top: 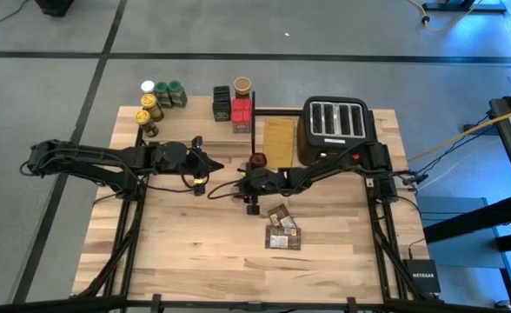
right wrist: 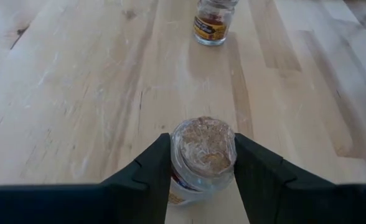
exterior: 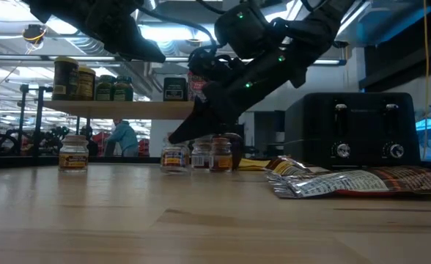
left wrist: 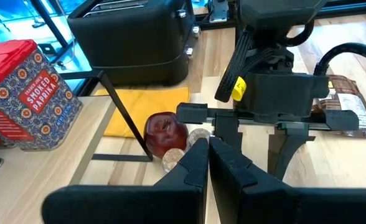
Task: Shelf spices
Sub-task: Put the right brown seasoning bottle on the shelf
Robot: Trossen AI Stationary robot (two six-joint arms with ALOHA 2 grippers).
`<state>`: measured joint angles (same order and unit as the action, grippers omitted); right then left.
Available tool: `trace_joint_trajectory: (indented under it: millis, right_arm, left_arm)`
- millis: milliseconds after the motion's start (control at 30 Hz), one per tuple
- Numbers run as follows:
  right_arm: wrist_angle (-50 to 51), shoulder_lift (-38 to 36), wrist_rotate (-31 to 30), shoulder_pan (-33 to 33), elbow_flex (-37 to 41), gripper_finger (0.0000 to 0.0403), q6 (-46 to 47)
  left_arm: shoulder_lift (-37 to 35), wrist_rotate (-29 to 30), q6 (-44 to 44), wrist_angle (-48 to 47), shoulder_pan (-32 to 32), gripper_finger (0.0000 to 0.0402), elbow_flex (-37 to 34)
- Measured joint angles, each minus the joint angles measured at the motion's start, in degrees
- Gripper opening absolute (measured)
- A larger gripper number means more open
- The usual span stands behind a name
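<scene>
The shelf (top: 203, 130) stands at the table's far left and carries several spices: jars (top: 164, 94), boxes (top: 234, 104) and a red paprika tin (left wrist: 24, 93). My right gripper (right wrist: 203, 162) is low at mid-table (top: 216, 191), shut on a small clear jar of brown spice (right wrist: 203, 146). My left gripper (left wrist: 208, 152) is shut and empty, hovering just left of it by the shelf's front edge (top: 205, 165). More jars (exterior: 210, 152) stand on the table behind, and one (exterior: 73, 154) stands farther left. My right gripper pinches the small clear jar by its two opposite sides (right wrist: 173, 163), one finger on each. The fingers slant down from the table's right. The jar's round top (right wrist: 203, 140) shows between them and its label below. In the low view the jar (exterior: 174, 156) seems to stand upright on the table.
A black toaster (top: 335, 126) stands at the far right, with a flat yellow cloth (top: 279, 139) beside it. A dark red knob-like object (left wrist: 165, 132) sits by the shelf's black frame. Flat packets (top: 282, 230) lie near mid-table. Another jar (right wrist: 215, 22) stands ahead of my right gripper.
</scene>
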<state>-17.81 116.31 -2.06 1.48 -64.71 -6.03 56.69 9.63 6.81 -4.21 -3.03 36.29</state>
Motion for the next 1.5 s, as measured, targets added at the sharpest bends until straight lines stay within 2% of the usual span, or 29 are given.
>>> trace_joint_trajectory:
  millis: [133, 400, 533, 633, 833, 1033, 1133, 1267, 1400, 1500]
  right_arm:
    - [-0.3, 0.0, -2.1, 0.0, 0.0, 0.0161, 0.4]
    - [0.4, -0.1, -2.6, 0.0, 0.1, 0.0243, -0.3]
    - [1.2, -2.7, -0.7, 0.0, 0.2, 0.0267, -0.8]
    - [2.3, -5.9, 0.3, 0.0, 0.1, 0.0271, -2.2]
    - [11.3, -13.6, 0.1, 0.0, 0.2, 0.0262, -3.7]
    - [28.3, -24.0, 0.8, 0.3, 0.9, 0.0248, -2.5]
    - [31.6, -29.9, -0.6, 1.8, 4.1, 0.0243, -0.4]
    - [30.3, -36.4, -6.7, 5.4, 11.8, 0.0238, 1.7]
    - [21.0, -41.7, -13.4, 8.7, 21.6, 0.0237, 5.7]
    - [10.9, -42.9, -16.1, 11.1, 28.6, 0.0237, 9.3]
  left_arm:
    - [0.0, 0.0, -0.4, 0.0, 0.0, 0.0008, 0.0]
    - [0.0, 0.0, -0.8, 0.1, 0.0, 0.0008, 0.0]
    - [0.0, 0.0, -0.8, 0.1, 0.0, 0.0008, 0.0]
    - [0.0, 0.0, -0.9, 0.2, 0.0, 0.0008, 0.0]
    - [0.0, 0.0, -1.6, 0.1, 0.0, 0.0008, 0.0]
    - [0.0, 0.0, 1.1, 0.2, 0.0, 0.0008, 0.0]
    - [0.0, 0.0, 1.2, 0.2, 0.0, 0.0008, 0.0]
    - [0.0, 0.0, 0.7, 0.2, 0.0, 0.0008, 0.0]
    - [0.0, 0.0, 1.4, 2.9, 0.0, 0.0008, 0.0]
    - [-0.4, 0.0, 2.2, 3.8, 0.0, 0.0009, 0.1]
